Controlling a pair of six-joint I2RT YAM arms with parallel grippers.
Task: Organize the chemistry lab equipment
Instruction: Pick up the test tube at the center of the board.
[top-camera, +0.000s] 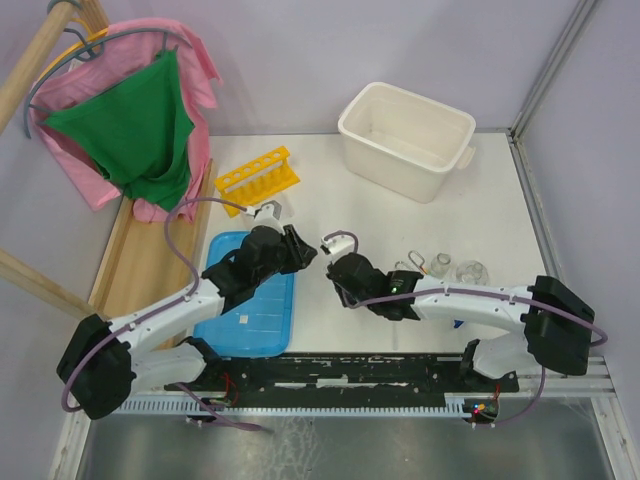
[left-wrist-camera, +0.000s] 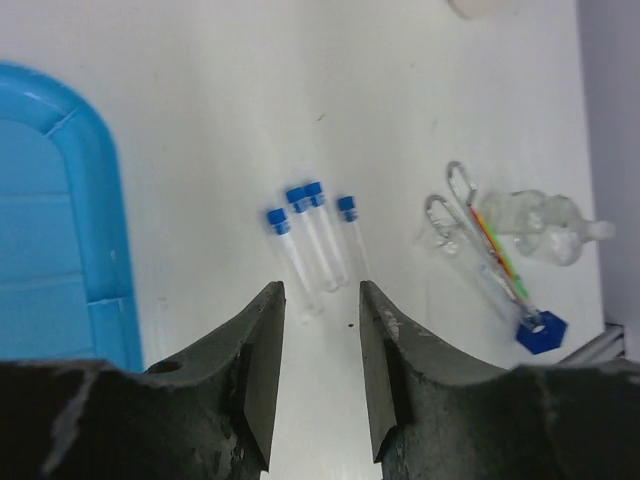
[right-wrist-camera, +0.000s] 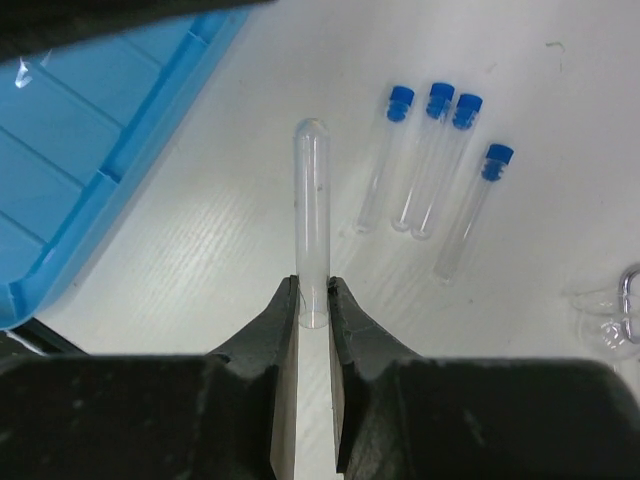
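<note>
My right gripper (right-wrist-camera: 313, 285) is shut on the open end of a clear tube (right-wrist-camera: 311, 200) with no cap showing; its rounded end points away from me. Several blue-capped tubes (right-wrist-camera: 436, 150) lie side by side on the white table just right of it. My left gripper (left-wrist-camera: 320, 290) stands open with nothing between its fingers, and the same tubes (left-wrist-camera: 315, 235) lie just ahead of it. The two grippers nearly face each other at mid-table, left (top-camera: 310, 250) and right (top-camera: 336, 272). The yellow rack (top-camera: 258, 178) stands behind them. Tongs (left-wrist-camera: 450, 210), coloured rods (left-wrist-camera: 500, 258) and glass flasks (left-wrist-camera: 545, 225) lie to the right.
A flat blue lid (top-camera: 245, 300) lies under the left arm, its edge close to the held tube (right-wrist-camera: 90, 140). The big white tub (top-camera: 405, 135) stands at the back right. A small blue hexagonal piece (left-wrist-camera: 541, 331) lies at the rods' end. Clothes (top-camera: 130, 120) hang at the far left.
</note>
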